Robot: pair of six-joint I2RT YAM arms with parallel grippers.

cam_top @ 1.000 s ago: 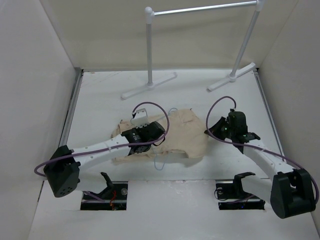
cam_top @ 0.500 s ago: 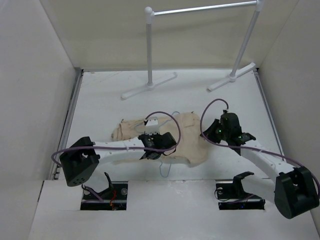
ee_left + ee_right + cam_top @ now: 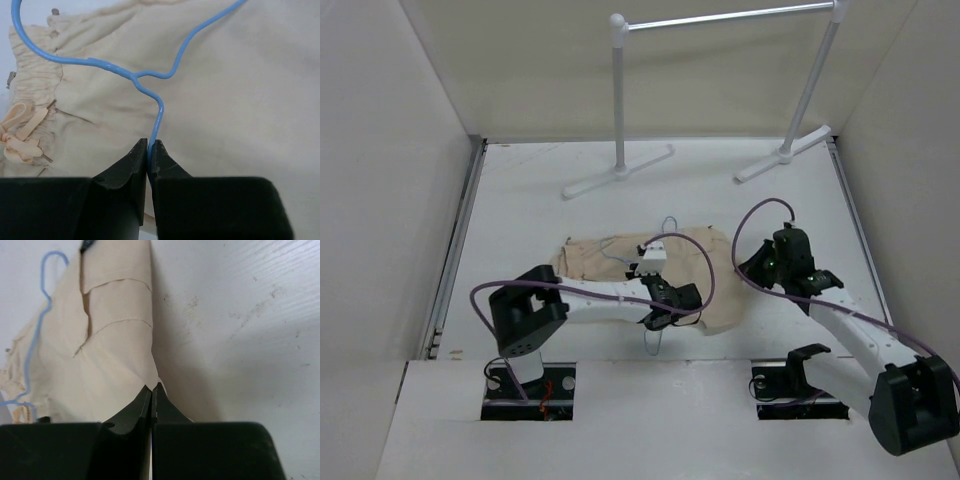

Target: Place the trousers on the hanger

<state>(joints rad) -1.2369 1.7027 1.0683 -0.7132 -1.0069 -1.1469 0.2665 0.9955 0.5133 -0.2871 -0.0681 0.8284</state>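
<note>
The beige trousers (image 3: 715,272) lie crumpled on the white table, mid-front. The hanger, a thin pale blue wire (image 3: 158,122), lies on top of them, with a shoulder end (image 3: 653,345) poking out at their near edge. My left gripper (image 3: 670,305) is shut on the hanger's neck just below the twist, over the waistband area (image 3: 35,85) with its drawstring. My right gripper (image 3: 752,265) is shut on the trousers' right edge (image 3: 110,365), low at the table. The hanger wire also shows in the right wrist view (image 3: 37,325) along the left side.
A white-posted clothes rack (image 3: 618,100) with a metal bar (image 3: 720,18) stands at the back, its feet (image 3: 620,172) on the table. Walls close in on the left and right. Two cut-outs (image 3: 530,385) sit at the near edge by the arm bases.
My left arm has swung right and nearer, carrying the hanger over the trousers. The trousers have shifted and flattened to the right. My right gripper has moved slightly right with the cloth edge.
</note>
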